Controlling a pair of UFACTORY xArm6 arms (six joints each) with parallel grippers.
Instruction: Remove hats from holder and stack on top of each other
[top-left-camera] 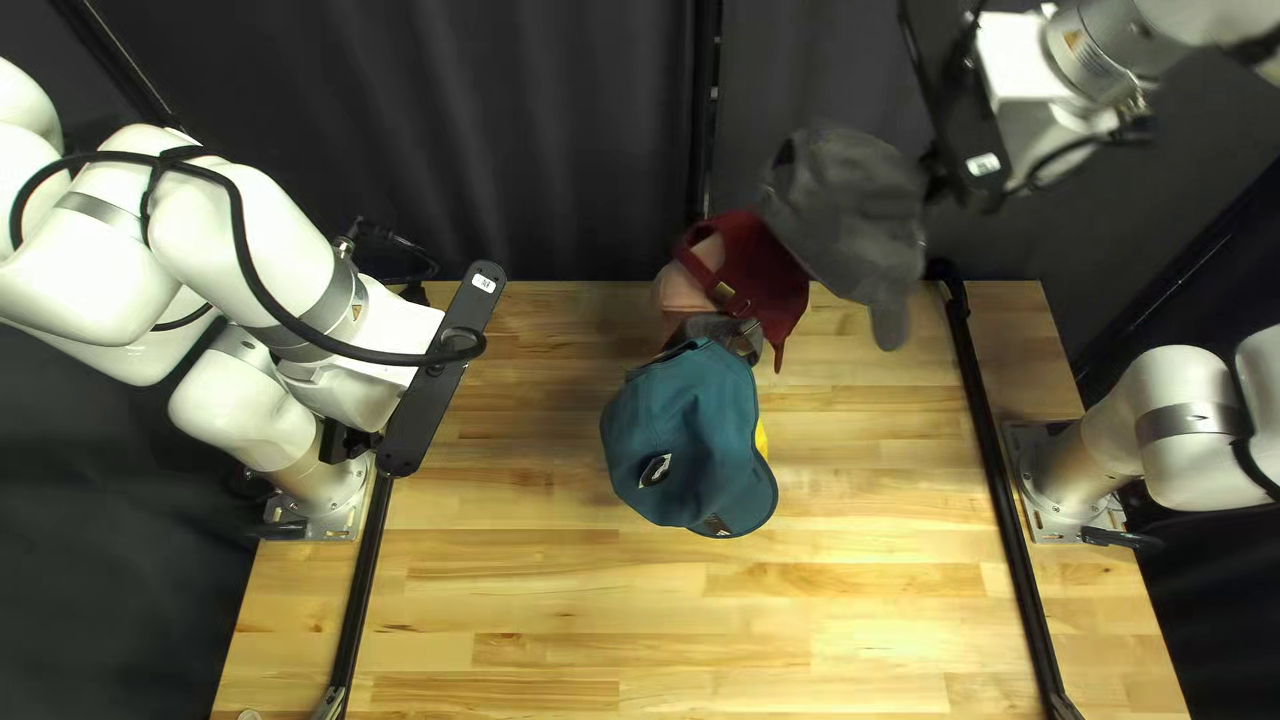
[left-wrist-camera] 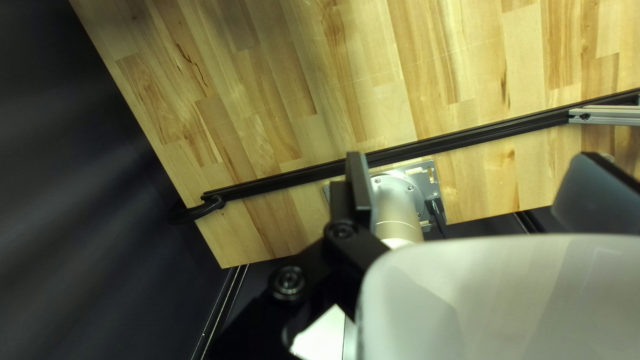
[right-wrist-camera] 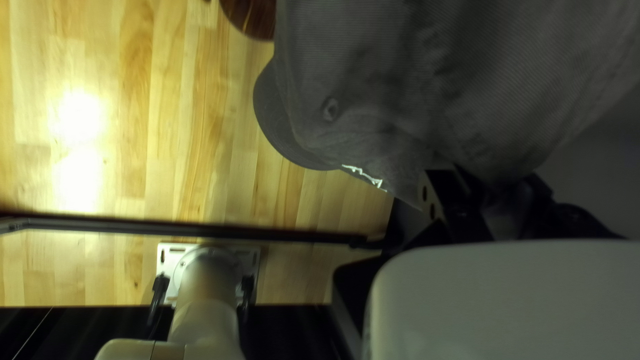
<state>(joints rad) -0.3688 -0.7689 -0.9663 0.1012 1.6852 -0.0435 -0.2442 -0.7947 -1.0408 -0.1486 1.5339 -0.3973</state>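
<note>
Right arm raised over the far right part of the bench (top-left-camera: 560,600). Its pincer (top-left-camera: 932,172) is clamped on the edge of a gray hat (top-left-camera: 850,220), which hangs clear of the bench surface in front of the dark curtain (top-left-camera: 500,120). In the right wrist view the gray cloth drapes over the fingers and hides their tips, with the brim pointing away from the pincer toward the bench. The gray hat overlaps the upper right side of a red hat (top-left-camera: 760,270) in the top left view; whether the two touch cannot be determined. The red hat sits raised at the far middle of the bench, strap and buckle showing, with a pale pink piece (top-left-camera: 672,290) beside and below it. A teal hat (top-left-camera: 685,445) lies just in front of the red one, near the bench centre, crown up, and a sliver of yellow hat (top-left-camera: 762,440) shows at its right edge, underneath. The holder itself cannot be made out beneath these hats. Left arm folded at its base on the left edge; its pincer (left-wrist-camera: 470,165) has its fingers apart and nothing between them, pointing down at bare wood and the black rail (left-wrist-camera: 400,150).
</note>
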